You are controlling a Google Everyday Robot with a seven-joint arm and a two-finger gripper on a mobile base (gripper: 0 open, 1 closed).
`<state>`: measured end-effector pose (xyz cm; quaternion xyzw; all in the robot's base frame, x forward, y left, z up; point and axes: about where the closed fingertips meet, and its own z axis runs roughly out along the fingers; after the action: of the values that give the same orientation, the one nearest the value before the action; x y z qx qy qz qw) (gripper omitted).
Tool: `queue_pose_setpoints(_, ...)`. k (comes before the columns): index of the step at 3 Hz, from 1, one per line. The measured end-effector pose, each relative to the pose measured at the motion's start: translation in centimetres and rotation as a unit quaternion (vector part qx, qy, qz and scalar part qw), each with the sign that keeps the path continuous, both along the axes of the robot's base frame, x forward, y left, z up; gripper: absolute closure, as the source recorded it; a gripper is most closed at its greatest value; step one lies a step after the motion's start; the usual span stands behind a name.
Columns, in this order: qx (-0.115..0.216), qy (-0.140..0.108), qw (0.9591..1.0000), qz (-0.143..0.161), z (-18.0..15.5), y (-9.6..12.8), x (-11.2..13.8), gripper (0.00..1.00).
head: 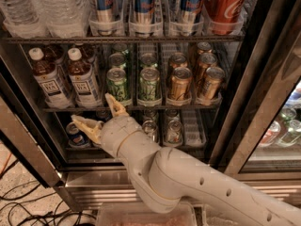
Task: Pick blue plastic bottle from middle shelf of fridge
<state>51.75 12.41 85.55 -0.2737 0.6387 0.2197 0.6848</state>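
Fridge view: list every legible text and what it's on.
"Coca-Cola" script, partly hidden: red can, top rack.
"Red", cut off: blue-silver can, top rack.
"TEA", as best it reads: label of brown plastic bottle and its twin, middle shelf.
Too blurred: water bottle labels, green cans, gold cans.
No markings: end effector, open, just below the middle shelf front.
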Motion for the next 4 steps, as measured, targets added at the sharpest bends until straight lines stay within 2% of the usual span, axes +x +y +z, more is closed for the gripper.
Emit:
queue_pose_setpoints(1,0.004,0.002,1.0,-0.001,0.0,0.0,1.3,0.31)
queue_pose_setpoints(3,-0.011,0.004,0.9999,0.002,2.0,-0.7,4.7,0.3)
queue_pose_setpoints(4,-0.02,0.008,0.9996,0.019,2.5,0.2,6.3,0.3)
